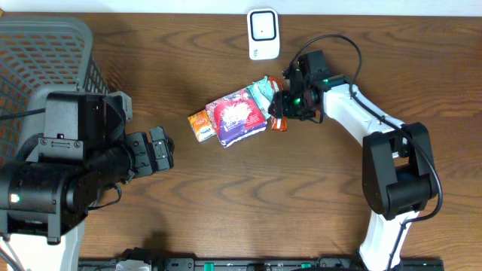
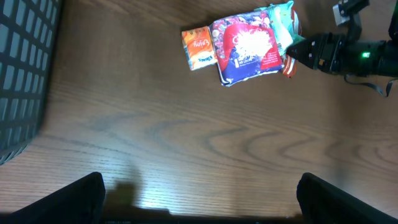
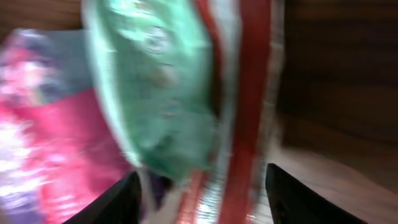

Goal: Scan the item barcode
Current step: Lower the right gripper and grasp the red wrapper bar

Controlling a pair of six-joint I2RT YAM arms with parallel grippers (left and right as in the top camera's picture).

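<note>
My left pincer [image 1: 170,150] hovers over the left part of the counter [image 1: 301,211]. Its jaws stand wide apart and nothing is between them. From its camera I see only bare wood under it, and the pile of packets lies well apart from it, toward the far edge.

The pile lies near the middle of the counter, a little to the far side. At the left end is a small orange packet [image 1: 200,125]. It touches a bigger red and purple packet [image 1: 237,117]. At the right end a green packet [image 1: 261,92] lies partly on the red and purple one, and beside it is a packet with a red stripe [image 3: 249,93].

My right pincer [image 1: 276,108] is at this right end of the pile. In its own camera, the green packet and the packet with the red stripe fill the space between my two fingers [image 3: 298,196], one finger on each side. This view is much blurred. The jaws are partly apart around the two packets, but I cannot tell if they really press on them or only stand close beside them.

A white scanner [image 1: 263,34] lies at the far edge of the counter, near the pile but not touching it. A grey basket [image 1: 45,53] stands at the far left corner, beside my left arm.
</note>
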